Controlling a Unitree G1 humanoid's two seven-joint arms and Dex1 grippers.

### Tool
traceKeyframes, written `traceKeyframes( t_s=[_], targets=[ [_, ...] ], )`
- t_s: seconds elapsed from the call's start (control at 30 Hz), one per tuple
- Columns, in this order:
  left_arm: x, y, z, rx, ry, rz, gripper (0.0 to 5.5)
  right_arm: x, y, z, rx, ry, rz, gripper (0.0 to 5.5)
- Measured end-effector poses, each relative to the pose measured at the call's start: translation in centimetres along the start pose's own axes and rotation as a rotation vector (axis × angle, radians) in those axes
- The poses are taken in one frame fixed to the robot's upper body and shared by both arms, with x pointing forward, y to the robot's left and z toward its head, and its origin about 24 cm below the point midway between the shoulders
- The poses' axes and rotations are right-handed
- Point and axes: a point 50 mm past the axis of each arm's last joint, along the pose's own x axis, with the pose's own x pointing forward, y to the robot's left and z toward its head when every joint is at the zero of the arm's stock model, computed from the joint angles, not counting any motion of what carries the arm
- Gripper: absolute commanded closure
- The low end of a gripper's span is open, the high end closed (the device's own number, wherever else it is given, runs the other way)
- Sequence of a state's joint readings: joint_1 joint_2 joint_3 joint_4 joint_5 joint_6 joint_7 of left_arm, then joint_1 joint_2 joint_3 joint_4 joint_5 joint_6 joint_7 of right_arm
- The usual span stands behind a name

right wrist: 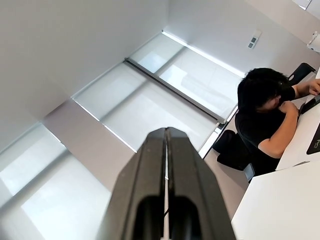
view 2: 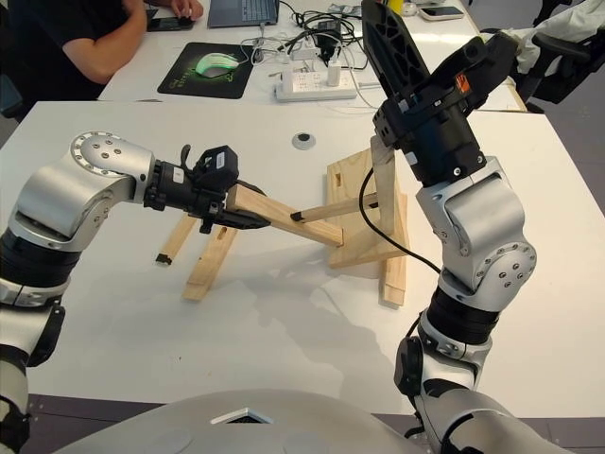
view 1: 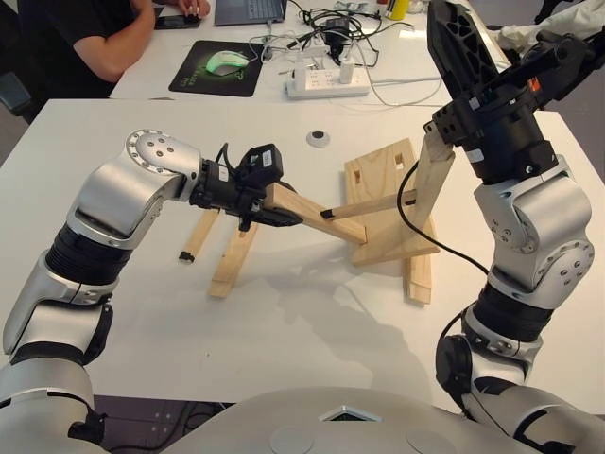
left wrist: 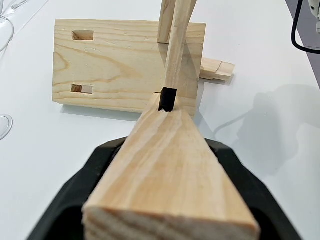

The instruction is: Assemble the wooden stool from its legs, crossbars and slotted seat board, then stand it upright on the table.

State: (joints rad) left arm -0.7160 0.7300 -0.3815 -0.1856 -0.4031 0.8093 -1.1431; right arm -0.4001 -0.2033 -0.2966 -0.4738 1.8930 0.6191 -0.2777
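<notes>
Holding a leg (view 1: 321, 220) clamped by one end, the left gripper (view 1: 279, 211) keeps its far end at the seat board, by the black-tipped crossbar (view 1: 369, 205). The crossbar runs to an upright leg (view 1: 433, 175) standing on the seat board (view 1: 373, 170), which lies partly over a loose leg on the table (view 1: 142, 312). The right gripper (view 1: 460, 43) aims upward, fingers pressed together on nothing. Whether the tip is seated I cannot tell. A skewed push could jam it, or topple the upright leg, which nothing seems to grip
</notes>
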Motion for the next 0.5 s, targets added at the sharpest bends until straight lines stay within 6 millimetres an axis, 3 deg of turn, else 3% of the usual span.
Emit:
traceKeyframes(
  t_s=[0.2,0.33,0.5],
  targets=[
    [-1.3,0.2,1.2,-0.029,-0.028,0.031,3.47,-1.3,-0.8,0.5,-0.08,-0.057,-0.006,5.5],
    [-2.8,0.6,2.5,-0.018,-0.09,0.077,3.47,-2.9,-3.5,-0.1,-0.088,-0.05,-0.152,5.5],
    [-4.1,0.6,4.5,0.034,-0.175,0.095,3.47,-3.4,-4.5,-0.5,-0.092,-0.042,-0.192,5.5]
  ],
)
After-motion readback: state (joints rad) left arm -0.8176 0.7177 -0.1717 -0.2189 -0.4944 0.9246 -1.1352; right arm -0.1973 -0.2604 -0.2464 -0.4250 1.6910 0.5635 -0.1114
